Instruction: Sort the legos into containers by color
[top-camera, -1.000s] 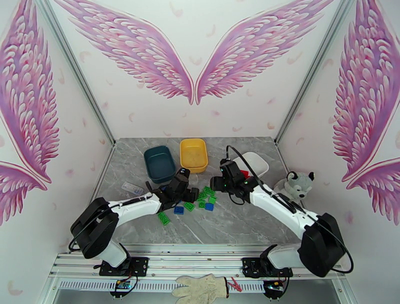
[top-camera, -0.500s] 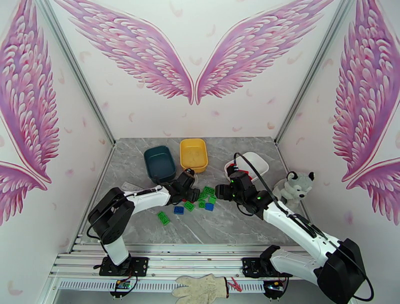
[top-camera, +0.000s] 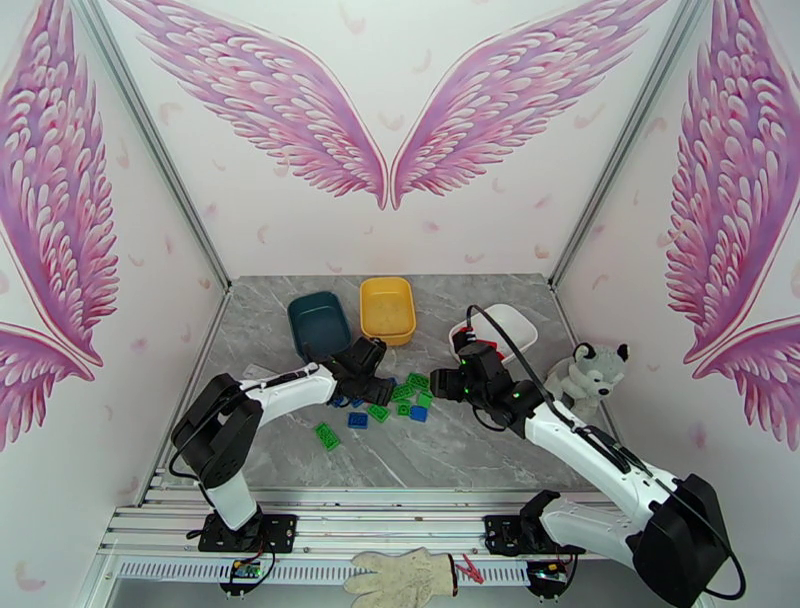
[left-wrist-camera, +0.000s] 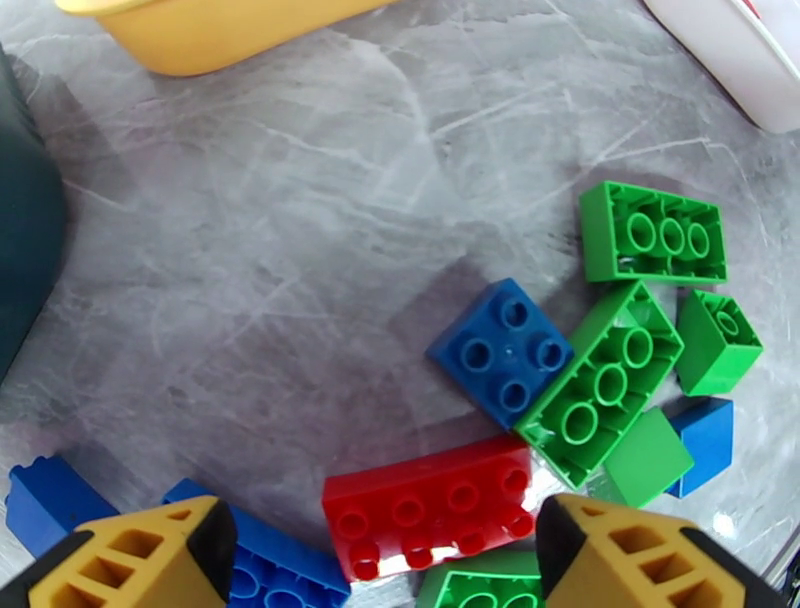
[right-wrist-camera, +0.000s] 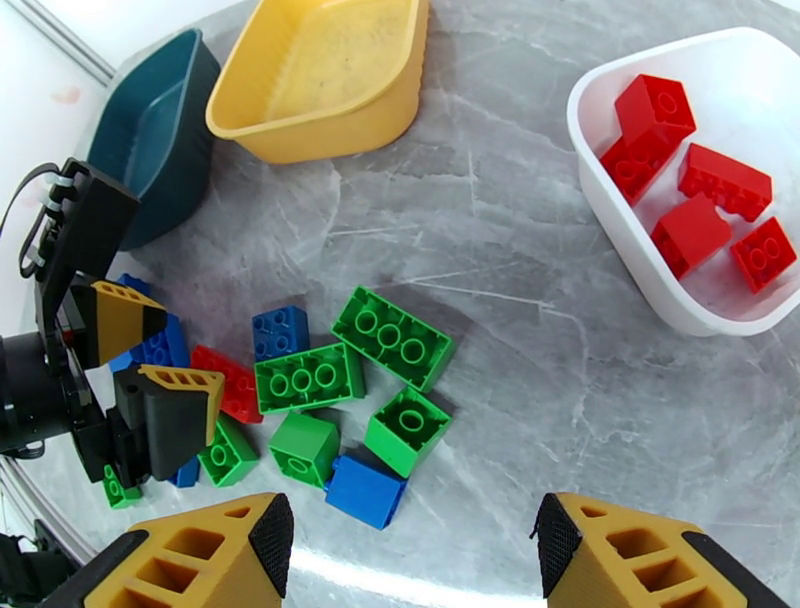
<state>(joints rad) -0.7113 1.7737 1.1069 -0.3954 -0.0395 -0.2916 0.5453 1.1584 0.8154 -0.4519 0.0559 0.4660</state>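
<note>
Red, green and blue legos (top-camera: 395, 400) lie in a loose pile at the table's middle. My left gripper (left-wrist-camera: 385, 560) (top-camera: 380, 388) hangs open over the pile's left side, and a red brick (left-wrist-camera: 430, 505) lies between its fingers. A blue square brick (left-wrist-camera: 503, 350) and green bricks (left-wrist-camera: 600, 380) sit just beyond. My right gripper (right-wrist-camera: 420, 570) (top-camera: 437, 385) stands open above the pile's right side, holding nothing. The white tub (right-wrist-camera: 620, 270) holds several red bricks (right-wrist-camera: 700, 190). The yellow tub (right-wrist-camera: 310, 130) and the dark teal tub (right-wrist-camera: 150, 140) stand at the back.
A plush husky (top-camera: 590, 370) sits at the right table edge. A small clear plastic piece (top-camera: 265, 377) lies just beyond the left forearm. A glove (top-camera: 400, 575) rests on the frame at the near edge.
The right arm swung out toward the near right, uncovering more of the white tub, then stayed put. The left arm's elbow shifted and its gripper stayed at about the same spot over the bricks.
</note>
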